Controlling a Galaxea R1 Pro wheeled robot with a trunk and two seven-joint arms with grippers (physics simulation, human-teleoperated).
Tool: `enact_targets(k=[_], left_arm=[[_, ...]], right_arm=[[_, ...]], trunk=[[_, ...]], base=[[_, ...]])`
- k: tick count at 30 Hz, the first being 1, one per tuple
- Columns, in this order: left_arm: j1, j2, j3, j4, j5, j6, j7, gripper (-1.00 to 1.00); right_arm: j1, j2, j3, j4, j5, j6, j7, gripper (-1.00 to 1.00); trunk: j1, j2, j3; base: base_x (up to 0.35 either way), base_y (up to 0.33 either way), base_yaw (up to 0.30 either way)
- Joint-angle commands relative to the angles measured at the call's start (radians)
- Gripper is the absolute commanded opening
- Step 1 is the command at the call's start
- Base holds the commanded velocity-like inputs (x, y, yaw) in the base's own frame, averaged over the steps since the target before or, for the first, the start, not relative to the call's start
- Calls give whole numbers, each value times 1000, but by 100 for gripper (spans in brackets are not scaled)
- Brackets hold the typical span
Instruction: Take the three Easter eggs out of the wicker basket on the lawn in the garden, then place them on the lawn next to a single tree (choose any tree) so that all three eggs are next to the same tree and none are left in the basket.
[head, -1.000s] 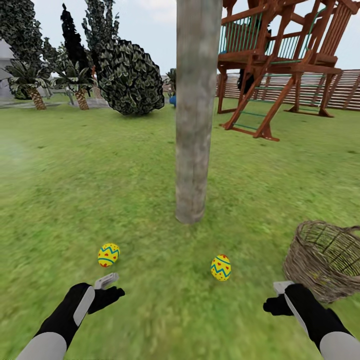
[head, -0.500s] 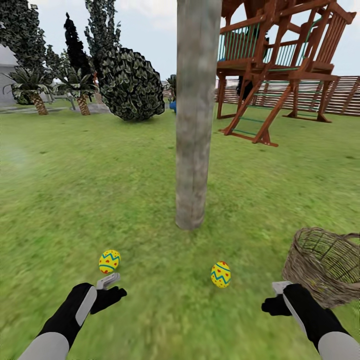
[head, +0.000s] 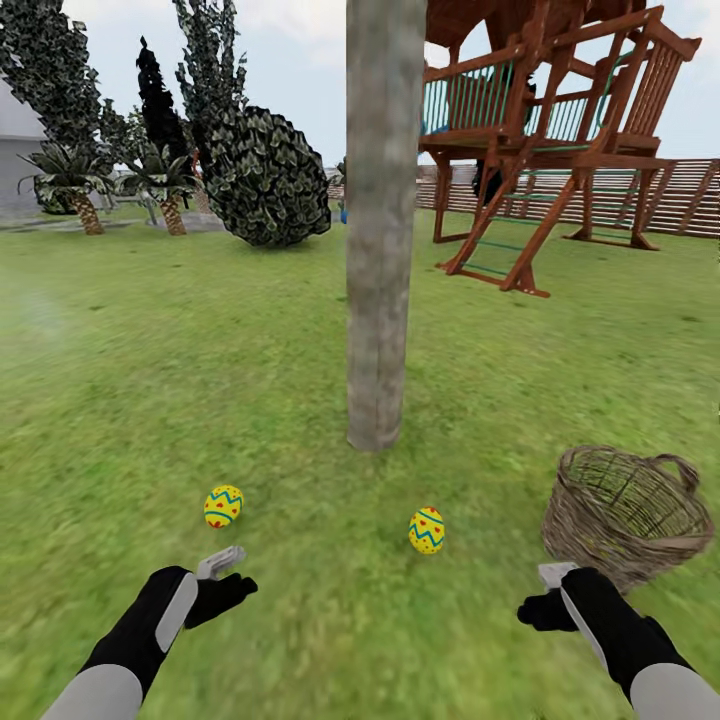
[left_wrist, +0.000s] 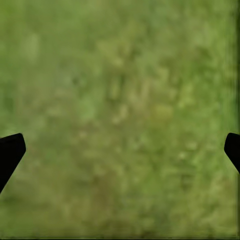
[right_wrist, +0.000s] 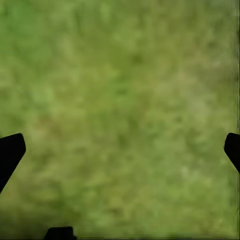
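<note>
Two Easter eggs (head: 223, 506) (head: 427, 530) lie on the lawn (head: 150, 380) near the foot of the tree (head: 380, 250), the wicker basket (head: 625, 515) stands to their right, and the left tool (head: 228, 580) and right tool (head: 545, 598) hover spread wide and empty.

This is a home garden, rendered in simulation. A wide lawn (head: 150, 350) of short green grass runs back to a brown slatted wooden fence (head: 690, 195). A wooden playset (head: 545, 130) with green railings stands before the fence. A thick grey-brown tree (head: 380, 230) trunk rises mid-lawn, with a rounded bush (head: 265, 180), small palms (head: 70, 180) and dark narrow trees (head: 160, 100) behind. At far left is what may be a house wall (head: 15, 130).
</note>
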Motion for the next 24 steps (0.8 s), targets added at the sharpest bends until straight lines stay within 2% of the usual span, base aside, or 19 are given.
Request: enact_targets(k=[1,6,13,24], left_arm=[[0,0,2,-2,5,6,3,100],[0,-2,2,-3,6,5,3,100],[0,-9,1,-2,3,-3,3,100],[0,-9,2,-2,3,-20,3,100]], right_arm=[[0,0,2,-1,9,3,7,100],[0,0,2,-1,8,3,8,100],[0,0,2,-1,8,3,8,100],[0,0,2,10,10,2,7,100]], trunk=[[-4,7,2],[-24,42,18],[-50,91,40],[-93,168,74]], base=[[-221,-257,0],[-192,-250,0],[-43,-105,0],[-113,-333,0]])
